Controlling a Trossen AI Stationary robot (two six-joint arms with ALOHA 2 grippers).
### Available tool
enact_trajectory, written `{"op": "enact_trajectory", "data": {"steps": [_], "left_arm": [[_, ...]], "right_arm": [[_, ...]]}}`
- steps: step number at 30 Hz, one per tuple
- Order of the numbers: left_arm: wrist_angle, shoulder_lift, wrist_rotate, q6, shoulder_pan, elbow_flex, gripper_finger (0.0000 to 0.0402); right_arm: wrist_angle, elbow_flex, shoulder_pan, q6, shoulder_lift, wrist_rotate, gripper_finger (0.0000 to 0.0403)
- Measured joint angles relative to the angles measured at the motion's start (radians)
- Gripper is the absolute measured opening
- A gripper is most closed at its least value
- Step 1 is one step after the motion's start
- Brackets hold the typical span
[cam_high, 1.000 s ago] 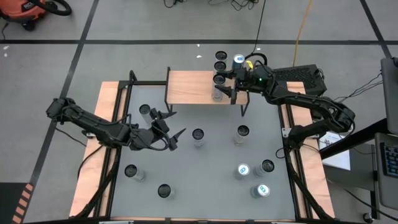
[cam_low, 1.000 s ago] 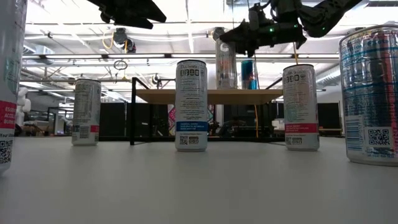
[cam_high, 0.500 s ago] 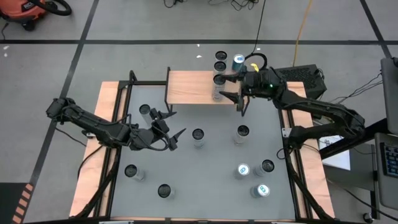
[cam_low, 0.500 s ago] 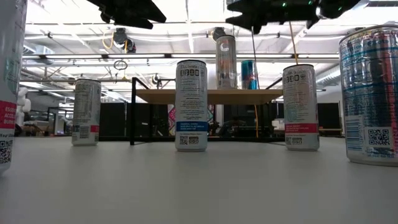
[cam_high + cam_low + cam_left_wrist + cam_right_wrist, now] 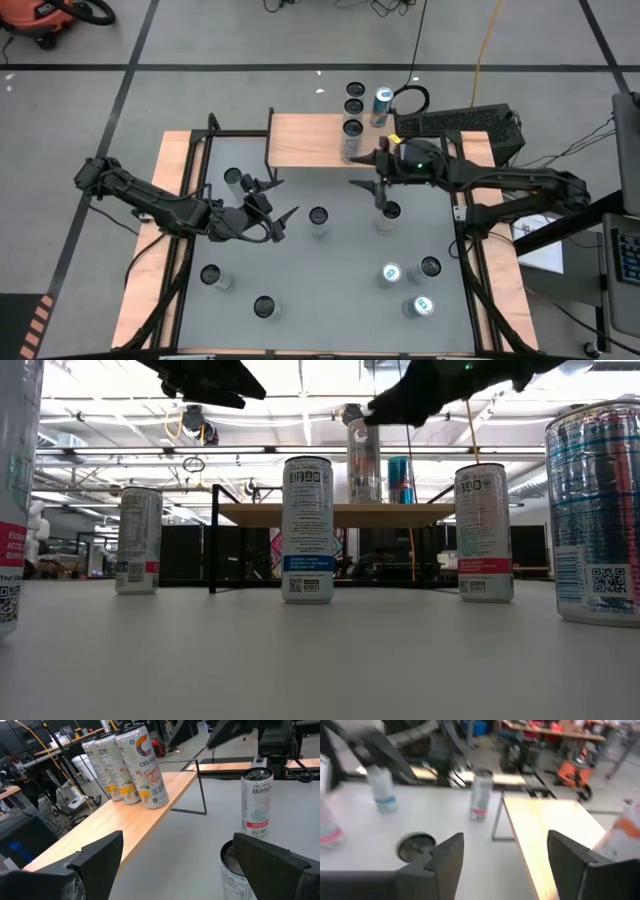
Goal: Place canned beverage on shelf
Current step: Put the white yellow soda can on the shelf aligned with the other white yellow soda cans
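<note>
Jaws R point(image 5: 372, 185) open, empty | off shelf point(image 5: 305, 140) front edge

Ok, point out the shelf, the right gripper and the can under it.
shelf point(image 5: 305, 140), high view, bare wood of its plank top.
right gripper point(image 5: 363, 190), high view, midway between its fingertips.
can point(image 5: 390, 212), high view, its dark lid.

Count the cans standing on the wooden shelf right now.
4, in a row at the right end of the shelf: one nearest the table, one behind it, a third, the farthest. None seem hidden.
</note>
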Motion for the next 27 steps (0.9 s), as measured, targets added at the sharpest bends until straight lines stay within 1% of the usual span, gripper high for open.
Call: {"op": "enact_trajectory", "data": {"steps": [4,6,12,21,27], "left_arm": [[0.0,0.0,0.0,-0.003,0.0,0.0,0.037],[0.0,0.0,0.0,-0.003,0.0,0.0,0.037],[0.0,0.0,0.0,-0.004,0.0,0.0,0.037],[-0.002,0.0,0.018,-0.005,0.0,0.0,0.037],[-0.004,0.0,0.019,-0.006,0.0,0.0,0.037]], "right_arm": [[-0.041,0.0,-0.001,-0.02,0.033,0.119,0.0183],[-0.045,0.0,-0.012,-0.029,0.052,0.152,0.0172],[-0.045,-0.001,-0.041,-0.038,0.079,0.147,0.0154],[-0.036,-0.001,-0.082,-0.033,0.087,0.146,0.0151],[-0.035,-0.001,-0.085,-0.031,0.087,0.147,0.0151]]}}
